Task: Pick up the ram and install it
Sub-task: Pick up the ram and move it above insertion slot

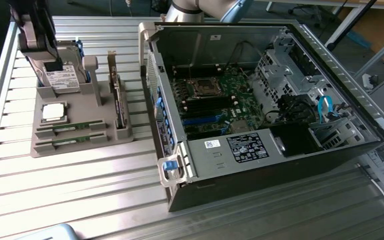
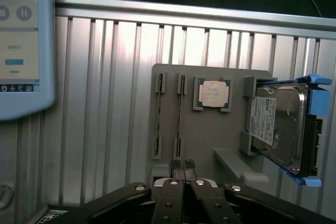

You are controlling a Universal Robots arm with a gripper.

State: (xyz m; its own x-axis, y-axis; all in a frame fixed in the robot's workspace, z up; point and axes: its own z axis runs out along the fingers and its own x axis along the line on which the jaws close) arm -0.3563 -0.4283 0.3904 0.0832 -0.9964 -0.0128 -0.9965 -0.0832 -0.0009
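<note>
Two slim green ram sticks [image 1: 69, 127] [image 1: 69, 142] lie side by side in slots at the near end of a grey holder tray [image 1: 78, 112]. The wrist view shows them edge-on, as thin strips [image 2: 157, 114] [image 2: 180, 113]. My gripper [image 1: 53, 62] hangs raised over the far end of the tray, by the hard drive and well away from the ram. Its fingers [image 2: 184, 184] are pressed together, so it is shut with nothing held. The open computer case [image 1: 259, 100] lies on its side at the exterior view's right, motherboard [image 1: 222, 97] exposed.
The tray also holds a silver processor chip [image 1: 53, 112] [image 2: 214, 94], a hard drive in a blue bracket [image 1: 62, 77] [image 2: 278, 124] and an upright expansion card [image 1: 116, 102]. A touchscreen pendant [image 2: 21, 45] lies on the ribbed metal table [image 1: 78, 190].
</note>
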